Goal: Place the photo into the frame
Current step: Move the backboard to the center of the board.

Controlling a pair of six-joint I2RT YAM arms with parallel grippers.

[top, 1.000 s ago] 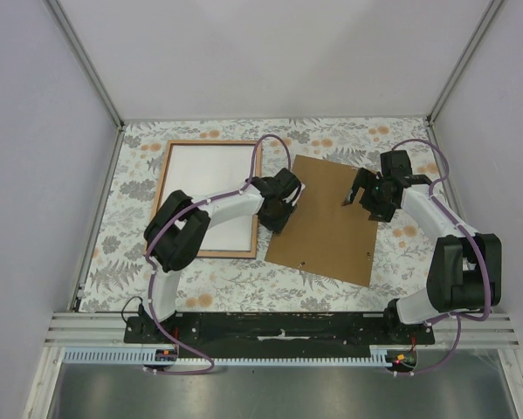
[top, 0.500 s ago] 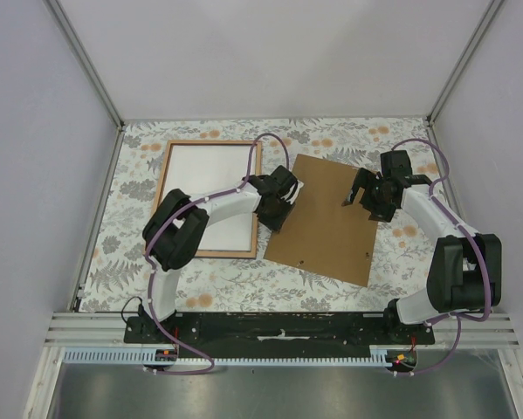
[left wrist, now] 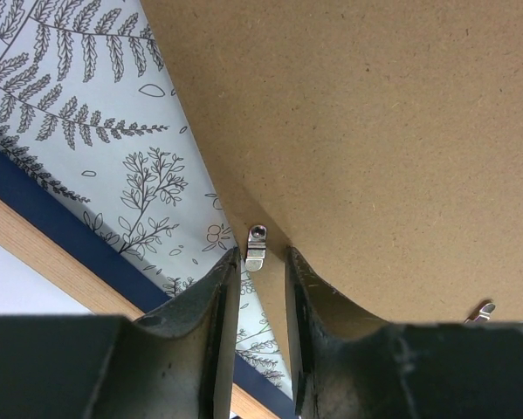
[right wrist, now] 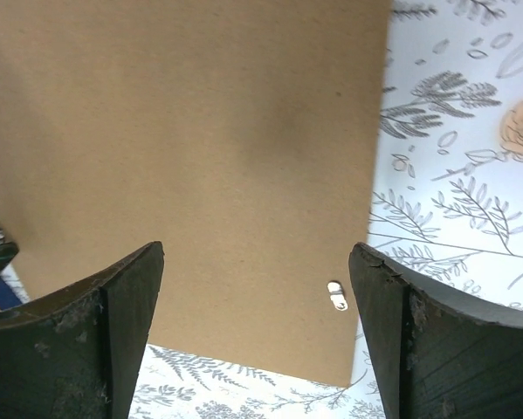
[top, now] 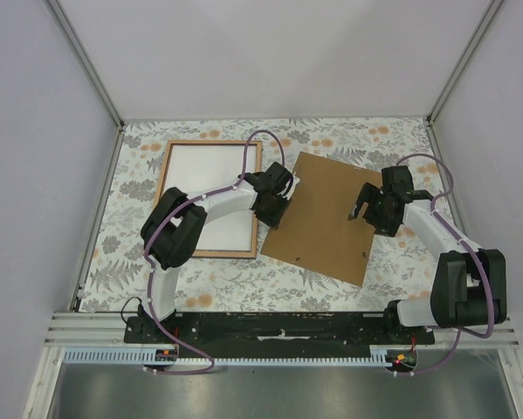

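The photo point(top: 207, 196) lies white back up inside the frame point(top: 211, 143) at the left of the counter point(top: 244, 279) in the top view, filling the rim. The brown backing board point(top: 318, 223) lies just beside the frame on its right, and its long axis is skewed against the frame's upright sides. The left fingers point(top: 275, 209) sit at the board's left edge, between board and frame, so the frame lies straight to their left and that arm is plainly the nearer one. The right fingers point(top: 359, 209) hang over the board's right half, well apart from the frame

From the left wrist, the fingers stand only a narrow slit apart, and a small metal tab point(left wrist: 257, 247) on the board's edge shows in that slit. Whether they actually pinch the edge I cannot tell. The frame point(left wrist: 69, 275) runs as a blue and pale-wood band at lower left, near the fingers, with the white photo point(left wrist: 17, 292) beyond it

From the right wrist, the fingers are spread wide and carry nothing. The board fills the space under them, and a second tab point(right wrist: 335, 297) sits near its right edge. My guess is that the board has to go leftward and square up with the frame, which the left arm would lead
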